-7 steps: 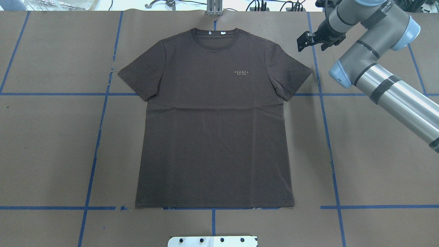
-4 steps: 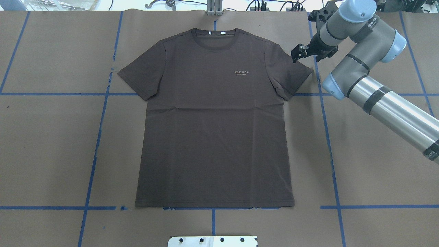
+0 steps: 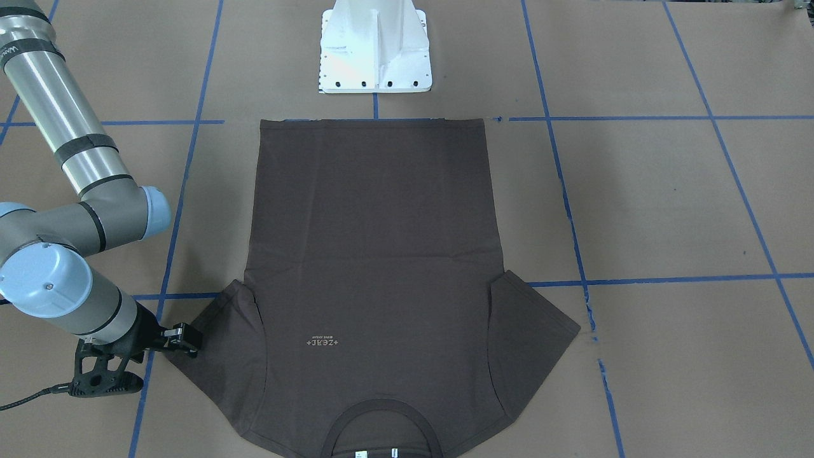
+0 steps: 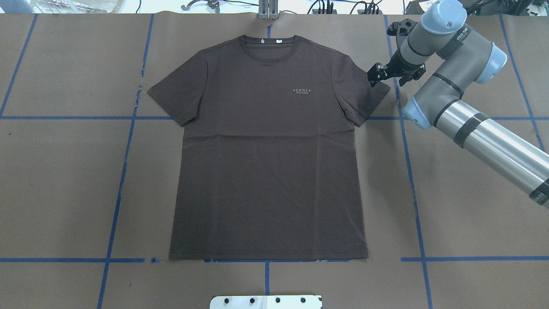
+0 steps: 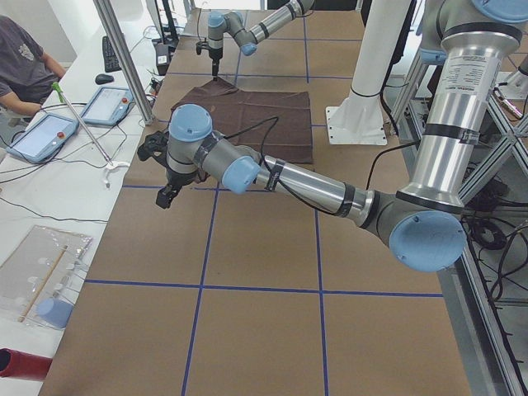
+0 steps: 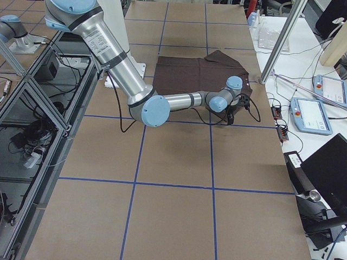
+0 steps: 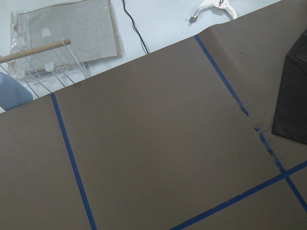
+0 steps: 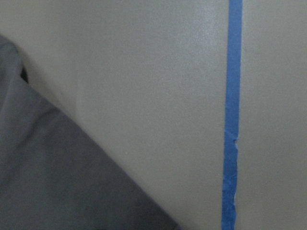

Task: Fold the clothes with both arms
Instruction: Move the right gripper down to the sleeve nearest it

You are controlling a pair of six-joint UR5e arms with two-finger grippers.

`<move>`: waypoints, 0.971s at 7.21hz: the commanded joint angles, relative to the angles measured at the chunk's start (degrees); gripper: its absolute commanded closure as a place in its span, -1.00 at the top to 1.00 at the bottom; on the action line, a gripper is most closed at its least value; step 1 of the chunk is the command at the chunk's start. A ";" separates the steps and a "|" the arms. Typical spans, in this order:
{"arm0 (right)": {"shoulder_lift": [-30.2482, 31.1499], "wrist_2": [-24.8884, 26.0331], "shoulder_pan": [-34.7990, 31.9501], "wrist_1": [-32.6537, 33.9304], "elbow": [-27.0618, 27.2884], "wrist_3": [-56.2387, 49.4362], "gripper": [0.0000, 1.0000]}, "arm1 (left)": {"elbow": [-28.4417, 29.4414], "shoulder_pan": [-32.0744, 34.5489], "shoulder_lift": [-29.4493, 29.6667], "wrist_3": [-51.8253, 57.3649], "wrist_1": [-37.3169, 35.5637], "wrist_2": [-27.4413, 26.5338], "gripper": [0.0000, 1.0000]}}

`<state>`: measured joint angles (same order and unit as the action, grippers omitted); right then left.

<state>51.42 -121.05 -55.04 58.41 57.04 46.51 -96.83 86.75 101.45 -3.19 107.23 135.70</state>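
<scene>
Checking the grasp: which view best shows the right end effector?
Exterior front-facing: the black two-finger right end effector sits unobstructed at the dark brown T-shirt's sleeve. Overhead shows it smaller, side views tiny; wrist cameras miss it.

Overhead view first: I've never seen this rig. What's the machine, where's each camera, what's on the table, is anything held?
The machine is a two-armed robot at a paper-covered table. The overhead view looks over the robot's shoulders, the front view faces it, two side views look along the table, and each wrist carries a camera. A dark brown T-shirt lies flat. The right end effector sits at one sleeve's edge, apparently open, nothing gripped yet. The left end effector hangs beside the shirt; its state is unclear.
</scene>
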 commanded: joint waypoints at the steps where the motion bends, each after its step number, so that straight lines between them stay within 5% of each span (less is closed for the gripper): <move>1: 0.00 -0.07 0.02 0.30 0.00 -0.01 -0.19 | 0.15 0.00 0.06 0.03 0.00 0.00 1.00; 3: -0.09 -0.16 0.02 0.22 0.00 -0.45 -0.98 | 0.15 0.00 0.06 0.03 0.08 0.00 1.00; 7: -2.01 -0.24 0.02 0.22 1.83 -0.02 -1.00 | 0.41 0.00 0.15 0.03 0.08 0.00 1.00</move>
<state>50.51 -121.22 -55.02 58.63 57.76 46.24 -96.45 86.75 101.57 -3.23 107.32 135.70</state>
